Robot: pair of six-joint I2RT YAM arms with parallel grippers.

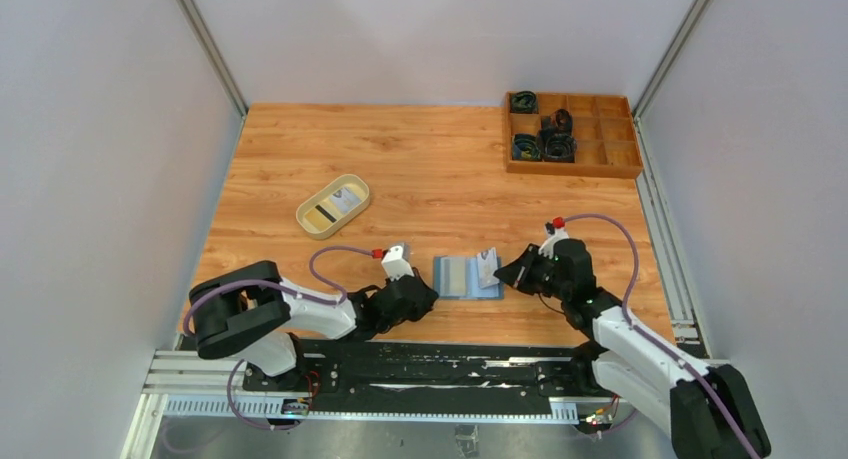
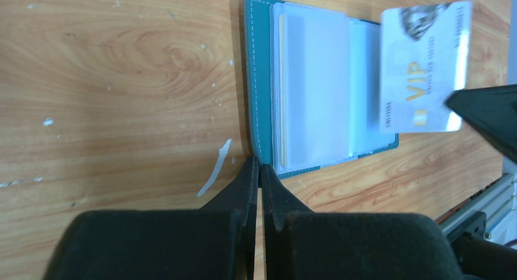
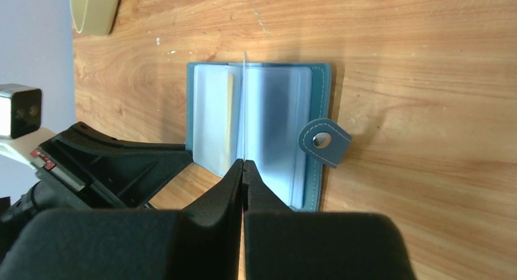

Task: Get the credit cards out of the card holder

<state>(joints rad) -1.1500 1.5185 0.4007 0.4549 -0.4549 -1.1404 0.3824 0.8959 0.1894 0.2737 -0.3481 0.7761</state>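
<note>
card holder (image 1: 467, 277): lying open on the table (image 1: 450, 169) near its front edge, between the two arms.
left fingers (image 2: 241, 191): pressed together, tips at the holder's left edge; I can't tell whether they nip the cover.
right fingers (image 3: 228, 183): clamped on a white VIP card (image 2: 424, 66), raised over the holder's right side.
tan card (image 3: 231, 103): tucked in a left sleeve.
dark-striped card (image 1: 330, 207): in the beige tray (image 1: 310, 220), further back on the left.

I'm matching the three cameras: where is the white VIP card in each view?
Top external: the white plastic VIP card stands tilted over the right half of the open teal folding card holder.
Left wrist: upper right, printed face showing.
Right wrist: edge-on, a thin line above the shut right gripper.
Shared landmark: the card holder.
</note>
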